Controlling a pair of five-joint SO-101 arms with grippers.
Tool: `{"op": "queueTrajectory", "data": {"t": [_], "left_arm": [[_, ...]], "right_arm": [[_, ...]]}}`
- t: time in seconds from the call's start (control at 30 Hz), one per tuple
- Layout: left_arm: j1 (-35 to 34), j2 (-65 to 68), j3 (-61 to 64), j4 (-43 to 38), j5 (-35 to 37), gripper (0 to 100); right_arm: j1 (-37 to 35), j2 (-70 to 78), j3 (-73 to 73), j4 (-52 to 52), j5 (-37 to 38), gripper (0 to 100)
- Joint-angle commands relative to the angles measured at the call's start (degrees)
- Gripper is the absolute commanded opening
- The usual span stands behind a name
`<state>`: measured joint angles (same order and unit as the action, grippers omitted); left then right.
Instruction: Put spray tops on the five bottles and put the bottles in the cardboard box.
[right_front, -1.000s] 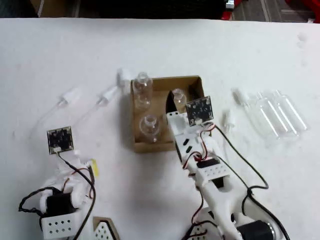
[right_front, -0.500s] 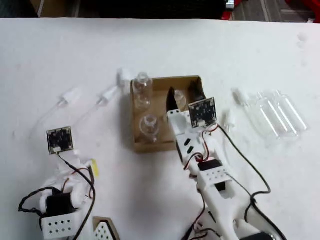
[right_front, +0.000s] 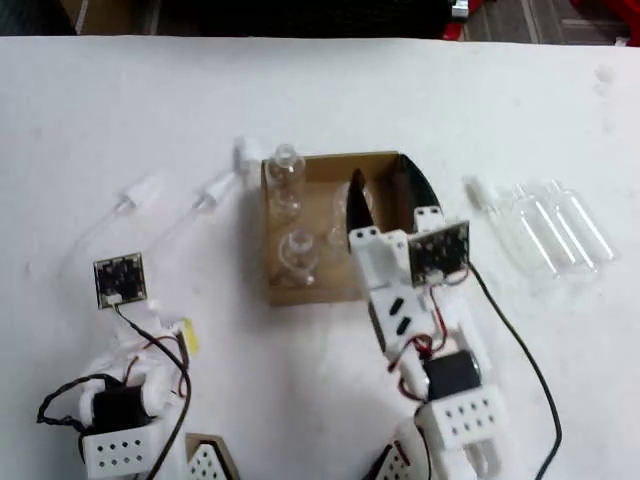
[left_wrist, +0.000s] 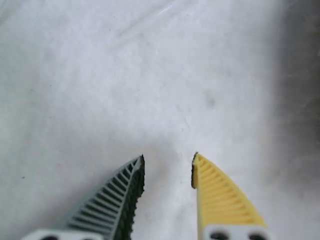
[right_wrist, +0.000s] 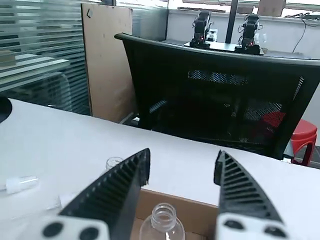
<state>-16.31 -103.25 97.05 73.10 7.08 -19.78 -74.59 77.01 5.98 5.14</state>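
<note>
bottles (right_front: 297, 252) stand upright in the cardboard box (right_front: 330, 162) near the middle of the worktop (right_front: 300, 90), three as far as can be told, and their necks look bare. two lying bottles (right_front: 548, 232) rest on their sides toward the worktop's right edge, with one of the spray tops (right_front: 478, 190) just beside them. more spray tops lie toward the left edge, well apart from the box. so capping looks undone, while boxing looks partly done.

the right gripper (right_front: 380, 180) hangs over the right half of the box, fingers spread wide and holding nothing. that spread would suit a bottle set down upright there. the left gripper (left_wrist: 167, 166) sits low over bare worktop toward the near left corner, fingers a modest gap apart and empty, probably kept clear of the other arm.

the high view gives the layout across the worktop. the right wrist view adds a bottle neck (right_wrist: 162, 216), open and capless, below and between the right gripper's fingers. the left wrist view settles the left gripper's gap, which the high view hides beneath the arm.
</note>
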Motion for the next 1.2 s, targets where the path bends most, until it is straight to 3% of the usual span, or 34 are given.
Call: {"op": "queueTrajectory", "data": {"t": [0.0,0.2,0.3,0.47,0.73,0.9,1.03,1.17], "left_arm": [[-0.48,-0.31,0.0,0.35,0.97,15],[-0.48,-0.31,0.0,0.18,0.97,15],[-0.48,-0.31,0.0,0.35,0.97,15],[-0.4,-0.31,0.0,0.26,0.97,15],[-0.31,-0.31,0.0,0.26,0.97,15],[-0.13,-0.31,0.0,0.35,0.97,15],[-0.13,-0.31,0.0,0.35,0.97,15],[-0.13,-0.31,0.0,0.35,0.97,15]], "right_arm": [[2.42,-12.7,-2.73,11.65,0.53,18.1],[8.66,-28.35,-2.46,25.8,0.09,18.2],[10.15,-28.62,-1.23,28.97,0.09,18.3],[12.53,-28.7,5.63,26.24,0.0,18.2],[24.48,-28.88,14.77,17.27,0.0,18.1],[25.63,-28.88,19.52,12.44,0.0,18.2],[26.59,-28.79,19.78,11.82,0.26,18.1],[32.31,-28.62,15.03,12.44,0.09,18.0]]}}
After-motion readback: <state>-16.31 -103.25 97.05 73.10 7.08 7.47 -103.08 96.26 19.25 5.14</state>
